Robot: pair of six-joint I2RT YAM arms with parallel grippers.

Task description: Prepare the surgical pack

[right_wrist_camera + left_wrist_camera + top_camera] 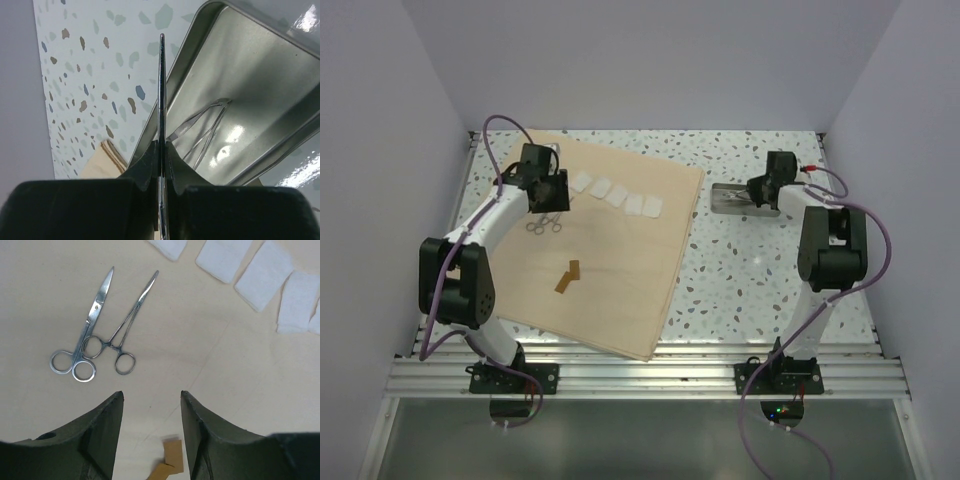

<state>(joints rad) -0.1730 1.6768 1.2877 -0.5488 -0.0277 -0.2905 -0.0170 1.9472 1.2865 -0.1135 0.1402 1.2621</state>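
The tan fabric sheet (610, 260) lies spread on the table's left half. On it lie steel scissors (85, 335) and forceps (125, 325) side by side, and a row of white gauze squares (617, 194) that also show in the left wrist view (262, 275). My left gripper (151, 396) is open and empty just above the sheet, near the instruments' ring handles. My right gripper (161, 145) is shut on a thin steel instrument (161, 85), seen edge-on, held above the grey metal tray (175, 80). More thin steel instruments (207, 125) lie in the tray.
Two small brown strips lie on the sheet near its middle, nearer the table's front than the left fingers (170, 460). The grey tray (720, 205) sits on the speckled tabletop at the back right, just off the sheet's right edge. White walls close in both sides.
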